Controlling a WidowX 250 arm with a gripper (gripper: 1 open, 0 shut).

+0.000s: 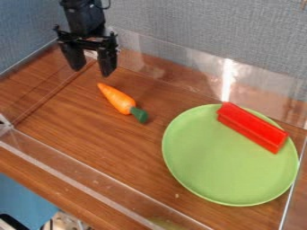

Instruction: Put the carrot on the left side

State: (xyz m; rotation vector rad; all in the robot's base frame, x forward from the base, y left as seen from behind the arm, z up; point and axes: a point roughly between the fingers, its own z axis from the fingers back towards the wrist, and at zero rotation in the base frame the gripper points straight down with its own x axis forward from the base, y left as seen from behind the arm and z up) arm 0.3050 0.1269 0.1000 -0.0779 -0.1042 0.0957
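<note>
The small orange carrot (117,98) lies on the brown wood-grain tabletop (72,117), its green stub (139,114) pointing toward the plate. It rests on the left side of the table, clear of the plate. My gripper (90,60) hangs above the table behind and to the left of the carrot. Its black fingers (107,59) stand apart, open, with nothing between them.
A round light-green plate (222,166) sits on the right with a red rectangular block (250,125) on its far edge. Clear plastic walls (204,67) ring the tabletop. A grey-blue wall rises behind.
</note>
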